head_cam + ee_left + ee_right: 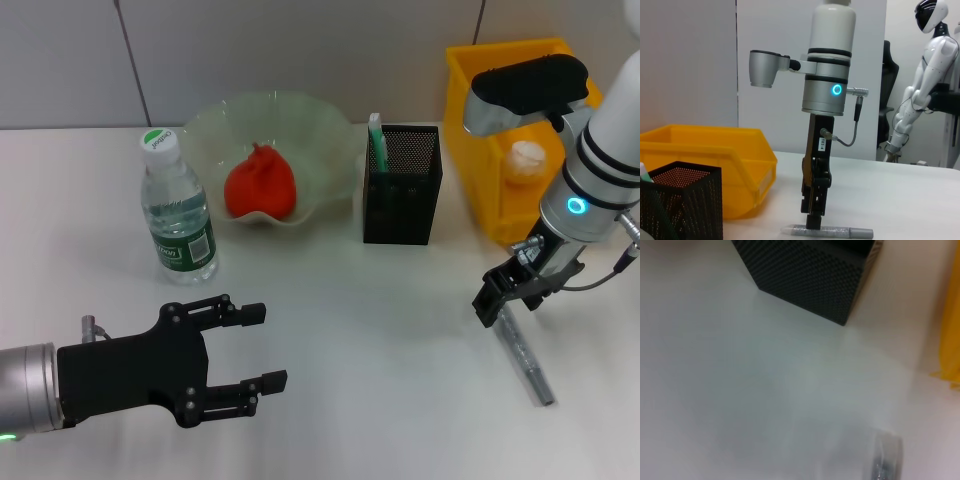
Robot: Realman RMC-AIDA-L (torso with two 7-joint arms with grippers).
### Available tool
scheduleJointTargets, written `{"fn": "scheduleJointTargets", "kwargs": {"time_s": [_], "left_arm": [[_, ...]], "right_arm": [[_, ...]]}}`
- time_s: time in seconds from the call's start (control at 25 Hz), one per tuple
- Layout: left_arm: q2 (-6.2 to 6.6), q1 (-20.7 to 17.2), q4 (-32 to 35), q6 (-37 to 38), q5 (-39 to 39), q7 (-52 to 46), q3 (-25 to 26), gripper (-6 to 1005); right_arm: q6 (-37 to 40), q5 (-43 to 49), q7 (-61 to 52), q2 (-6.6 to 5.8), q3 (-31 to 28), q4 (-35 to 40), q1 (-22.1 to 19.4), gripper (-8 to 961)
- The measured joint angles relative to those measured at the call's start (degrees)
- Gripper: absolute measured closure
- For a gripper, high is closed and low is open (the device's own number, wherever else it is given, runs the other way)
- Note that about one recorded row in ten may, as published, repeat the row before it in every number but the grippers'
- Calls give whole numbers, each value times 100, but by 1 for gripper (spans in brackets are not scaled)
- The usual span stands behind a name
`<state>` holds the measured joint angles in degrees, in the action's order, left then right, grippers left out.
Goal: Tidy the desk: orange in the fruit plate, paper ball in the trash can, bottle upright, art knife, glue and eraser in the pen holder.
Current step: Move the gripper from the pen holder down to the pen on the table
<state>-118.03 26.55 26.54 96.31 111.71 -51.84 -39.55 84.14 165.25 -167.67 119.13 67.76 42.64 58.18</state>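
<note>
My left gripper (262,347) hangs low over the near left part of the desk (380,330), arm reaching in from the side, palm level. Its jaws are spread wide, with nothing between them.

My right gripper (497,297) comes down steeply on the right side of the desk, wrist nearly vertical, as the left wrist view shows (813,220). Its tip is right down at one end of the art knife (527,356), a single grey stick lying flat on the desk. The jaws are part open there, not closed on the knife, but I cannot tell whether they touch it. In the left wrist view the knife (840,232) lies level on the desk under the tip.

Farther back, one water bottle (178,208) stands upright on the left, white cap on. Just beside it is one clear fruit plate (330,140) with wavy edges, and in it a single orange-red fruit (261,184).

To the right of the plate stands one black mesh pen holder (403,200), with one green and white stick, perhaps the glue (377,143), upright in its left corner.

Farthest right is one yellow bin (470,130), the trash can, with one pale paper ball (527,160) inside it.
</note>
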Motion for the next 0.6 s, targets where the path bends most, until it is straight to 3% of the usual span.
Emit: {"fn": "scheduleJointTargets", "kwargs": {"time_s": [0.6], "left_arm": [[-6,-1,0,-13,0,0,0,246]], "right_arm": [[-65,-11,-2,5,0,-56,10,329]]}}
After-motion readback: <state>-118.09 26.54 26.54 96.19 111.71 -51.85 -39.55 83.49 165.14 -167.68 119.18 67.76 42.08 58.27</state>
